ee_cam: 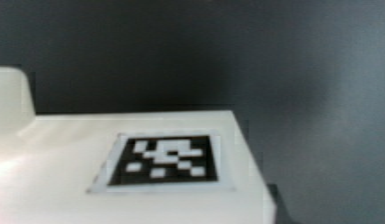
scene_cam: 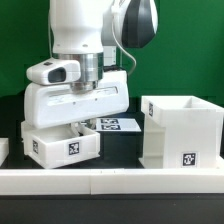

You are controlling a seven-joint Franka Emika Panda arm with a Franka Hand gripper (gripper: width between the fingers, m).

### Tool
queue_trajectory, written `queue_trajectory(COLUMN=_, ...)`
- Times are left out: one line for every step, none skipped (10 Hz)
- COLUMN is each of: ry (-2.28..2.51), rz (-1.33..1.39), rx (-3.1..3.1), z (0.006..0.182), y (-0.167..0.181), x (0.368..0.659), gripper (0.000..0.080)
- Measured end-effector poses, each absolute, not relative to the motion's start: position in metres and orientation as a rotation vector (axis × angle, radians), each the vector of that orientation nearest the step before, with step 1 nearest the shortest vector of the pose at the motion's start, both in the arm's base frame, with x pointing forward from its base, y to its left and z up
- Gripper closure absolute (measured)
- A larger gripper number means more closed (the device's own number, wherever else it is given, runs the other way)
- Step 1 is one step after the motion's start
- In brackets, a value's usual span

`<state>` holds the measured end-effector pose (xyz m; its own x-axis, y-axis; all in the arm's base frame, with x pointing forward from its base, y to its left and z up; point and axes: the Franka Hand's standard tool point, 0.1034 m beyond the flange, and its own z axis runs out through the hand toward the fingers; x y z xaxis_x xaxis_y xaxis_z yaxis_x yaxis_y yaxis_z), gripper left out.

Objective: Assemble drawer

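Note:
A small white tray [scene_cam: 60, 143] with a black-and-white tag on its front stands at the exterior view's left. My gripper [scene_cam: 73, 124] hangs straight over it, and its fingers reach down to the tray's top edge, where they are hidden. The frames do not show whether they are open or closed. In the wrist view a white tray face with its tag [ee_cam: 166, 160] fills the near part, very close and blurred, and no fingertips show. The tall cubic shell [scene_cam: 180, 130], open on top and with a tag low on its front, stands at the exterior view's right.
The marker board [scene_cam: 118, 125] lies on the black table between the tray and the shell. A low white border rail [scene_cam: 110, 181] runs along the front edge. Another white piece [scene_cam: 3, 150] shows at the far left edge.

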<state>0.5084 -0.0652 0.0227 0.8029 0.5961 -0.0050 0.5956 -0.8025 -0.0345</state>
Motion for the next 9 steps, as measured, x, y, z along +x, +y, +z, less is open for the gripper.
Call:
queue_trajectory(ry=-1.145, rz=0.065, rx=-2.881, z=0.0220, y=-0.0633, x=0.5074, gripper=0.0758)
queue_trajectory(ry=-1.268, rz=0.071, rx=-2.829, z=0.0225, y=-0.0622, x=0.5106, gripper=0.0758)
queue_trajectory(ry=-1.332, rz=0.068, rx=-2.799, z=0.0226, y=-0.0626, x=0.5107, gripper=0.0758)
queue_trajectory(ry=-1.418, rz=0.070, rx=-2.756, z=0.0218, y=-0.0642, x=0.5099, gripper=0.0758)
queue_trajectory(ry=-1.517, rz=0.074, rx=-2.706, z=0.0216, y=-0.0660, x=0.5096, gripper=0.0758)
queue_trajectory(ry=-1.586, rz=0.075, rx=-2.666, z=0.0215, y=-0.0672, x=0.5093, gripper=0.0758)
queue_trajectory(ry=-1.656, rz=0.080, rx=-2.625, z=0.0215, y=-0.0678, x=0.5093, gripper=0.0758)
queue_trajectory(ry=-1.804, rz=0.092, rx=-2.531, z=0.0222, y=-0.0654, x=0.5108, gripper=0.0758)
queue_trajectory(ry=-1.905, rz=0.108, rx=-2.451, z=0.0223, y=-0.0590, x=0.5119, gripper=0.0758)
